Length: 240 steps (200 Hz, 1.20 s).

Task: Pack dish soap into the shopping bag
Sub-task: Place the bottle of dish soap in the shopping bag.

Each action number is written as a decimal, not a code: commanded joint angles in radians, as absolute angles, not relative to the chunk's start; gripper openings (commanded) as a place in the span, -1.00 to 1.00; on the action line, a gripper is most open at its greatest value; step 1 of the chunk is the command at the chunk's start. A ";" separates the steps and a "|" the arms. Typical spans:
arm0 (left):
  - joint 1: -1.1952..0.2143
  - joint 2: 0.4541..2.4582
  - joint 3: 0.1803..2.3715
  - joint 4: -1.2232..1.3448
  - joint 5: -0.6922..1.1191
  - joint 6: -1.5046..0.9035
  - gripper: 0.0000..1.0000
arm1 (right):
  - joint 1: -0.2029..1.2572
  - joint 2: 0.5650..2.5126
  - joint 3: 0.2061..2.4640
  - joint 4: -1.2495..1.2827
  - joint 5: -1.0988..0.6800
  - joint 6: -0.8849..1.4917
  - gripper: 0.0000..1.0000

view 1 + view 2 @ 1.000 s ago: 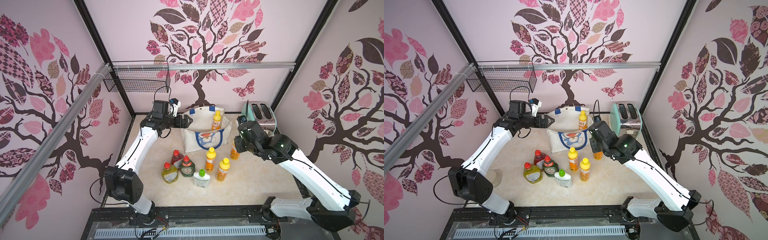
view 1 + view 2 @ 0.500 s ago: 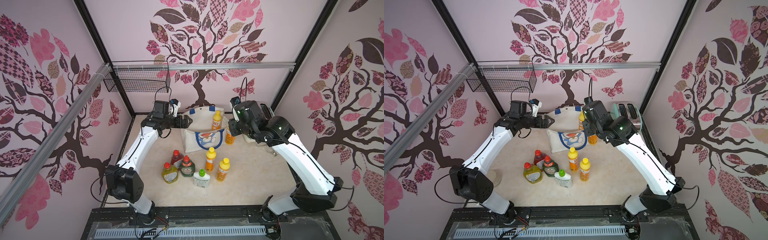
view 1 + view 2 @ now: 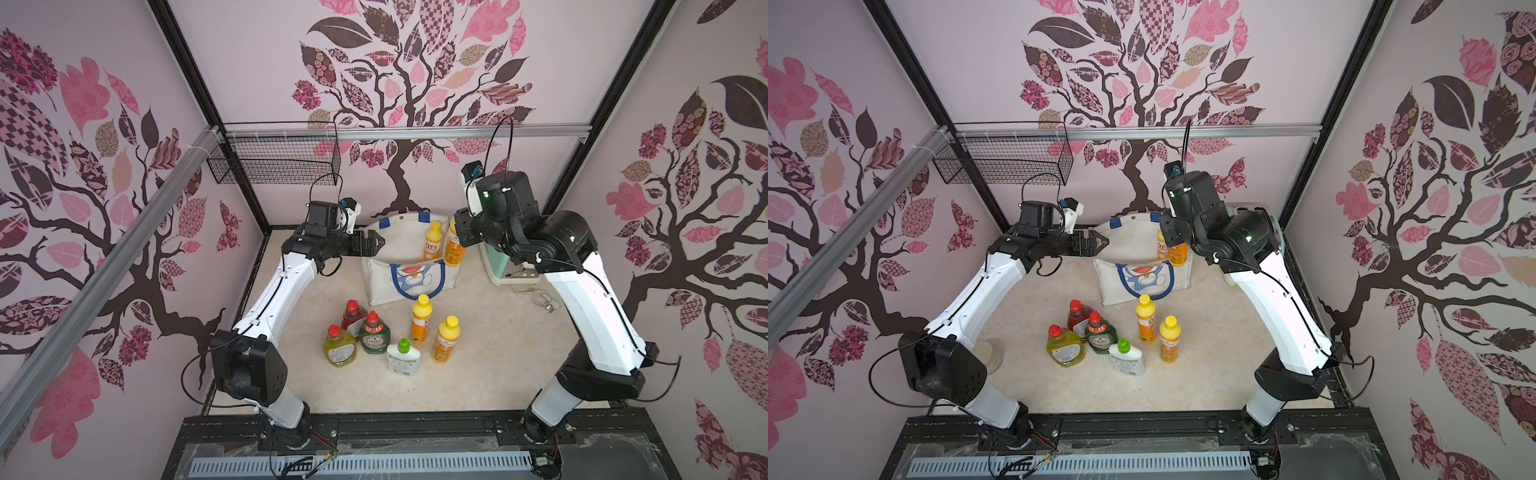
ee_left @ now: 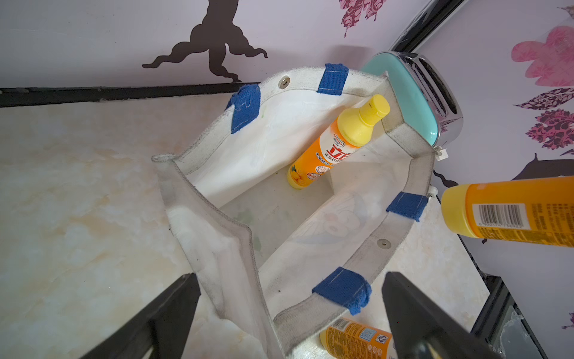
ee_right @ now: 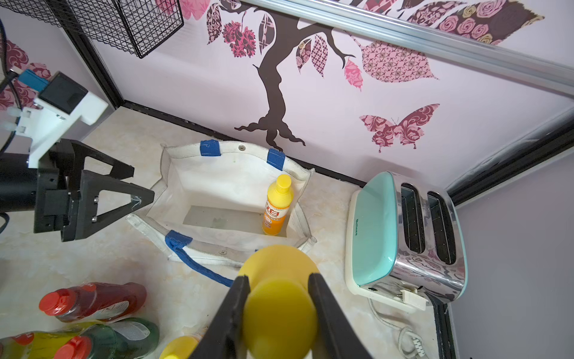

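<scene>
Right wrist view: we see the right gripper [image 5: 278, 281] clenched on the yellow cap of an orange bottle [image 5: 279, 320] hanging upright just short of the shopping bag [image 5: 230, 177], whose open mouth lies ahead of the jaws, while the left gripper [image 5: 141, 183] gapes empty beside its opposite end.

Held orange bottle [image 4: 509, 211], cropped at edge
</scene>
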<state>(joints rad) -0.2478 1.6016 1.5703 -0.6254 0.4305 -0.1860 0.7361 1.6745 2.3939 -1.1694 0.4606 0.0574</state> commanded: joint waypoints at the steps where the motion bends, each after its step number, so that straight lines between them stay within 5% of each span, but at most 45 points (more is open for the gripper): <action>1: -0.252 1.600 1.597 -0.633 0.430 -0.180 0.96 | 0.729 1.683 2.452 -1.077 0.488 0.035 -1.00; 240: -0.253 1.612 1.611 -0.657 0.424 -0.155 0.96 | 0.597 1.908 2.508 -0.787 0.320 0.004 -1.00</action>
<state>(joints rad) -0.2497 1.6016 1.5810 -0.6521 0.4267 -0.1741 0.6113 1.9263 2.4474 -0.9245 0.3275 0.0032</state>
